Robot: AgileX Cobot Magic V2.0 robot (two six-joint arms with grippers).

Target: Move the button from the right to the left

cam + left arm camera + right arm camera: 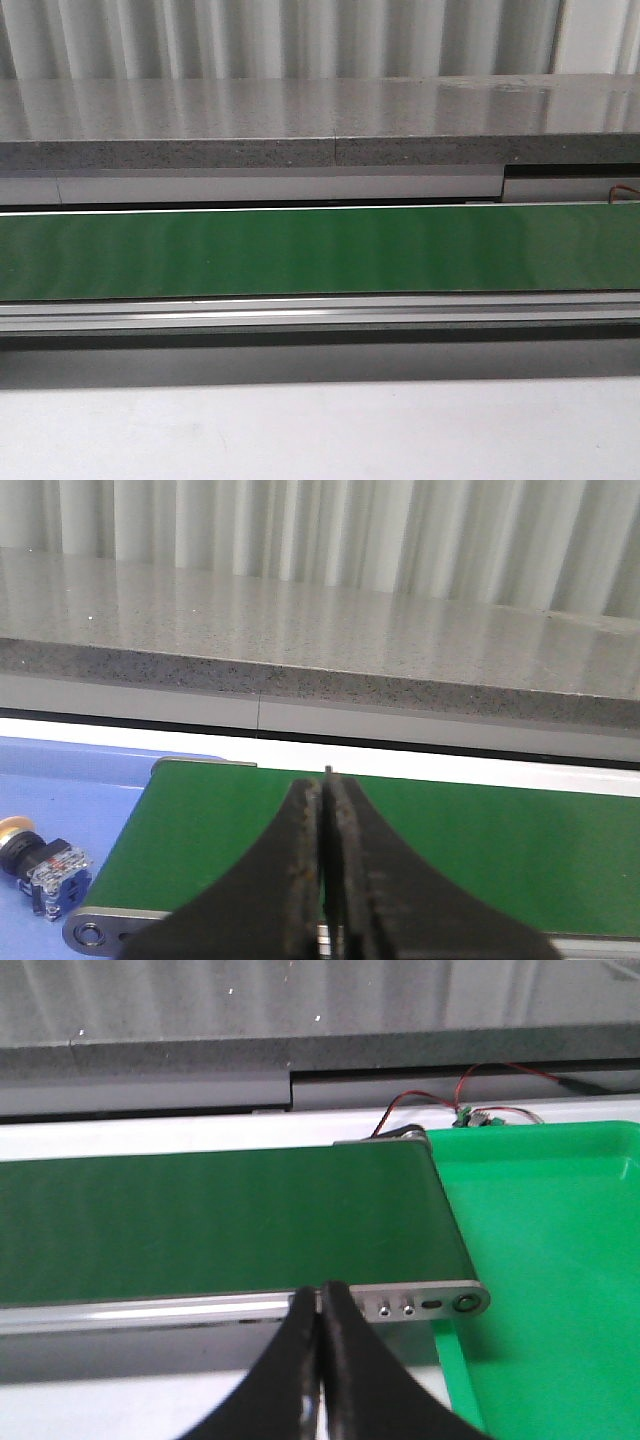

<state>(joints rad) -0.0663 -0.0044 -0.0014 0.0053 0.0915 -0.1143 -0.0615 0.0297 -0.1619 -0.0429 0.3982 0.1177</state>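
The button [38,863], with a yellow-orange cap, black collar and blue-and-clear block, lies on its side on a blue surface [70,790] just past the left end of the green belt [480,850]. It shows only in the left wrist view. My left gripper [326,782] is shut and empty above the belt, to the right of the button. My right gripper [318,1292] is shut and empty at the near rail of the belt [200,1220], near its right end. Neither gripper shows in the front view.
A green tray [545,1260] sits just past the right end of the belt, and nothing shows in the part of it in view. Red and black wires [440,1100] run behind it. A grey stone ledge [300,120] runs behind the conveyor [320,250]. White tabletop [320,430] lies in front.
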